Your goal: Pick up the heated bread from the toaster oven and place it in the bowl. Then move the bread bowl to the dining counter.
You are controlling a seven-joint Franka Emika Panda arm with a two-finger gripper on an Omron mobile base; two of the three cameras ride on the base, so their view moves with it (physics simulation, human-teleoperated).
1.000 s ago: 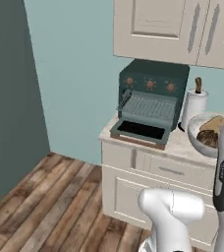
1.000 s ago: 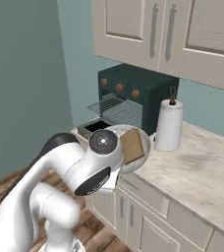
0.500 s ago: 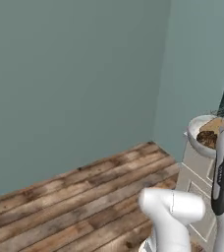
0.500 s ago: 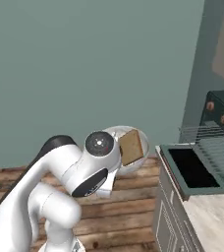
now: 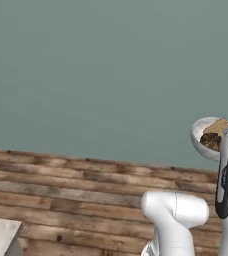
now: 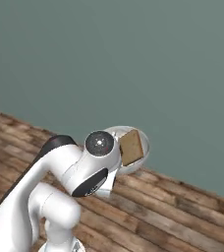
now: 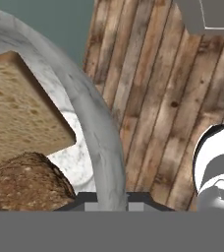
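Observation:
The pale grey bowl (image 5: 205, 136) hangs in the air in front of a teal wall, beside my forearm. A tan bread slice (image 6: 132, 146) leans inside the bowl (image 6: 144, 145), and a darker crusty piece (image 7: 25, 183) lies beside the slice (image 7: 20, 113). In the hand view my gripper (image 7: 109, 199) is shut on the bowl's thick rim (image 7: 92, 113), one finger on each side. The toaster oven is out of view.
Wooden plank floor (image 5: 61, 185) spreads below the teal wall (image 5: 86, 65). A pale marbled counter corner (image 5: 0, 239) pokes in at the lower left; I cannot tell whether it is the dining counter.
Both base views have swung away from the cabinets and the oven to a bare wall and floor, so the base has turned. The bowl with bread has stayed in my gripper.

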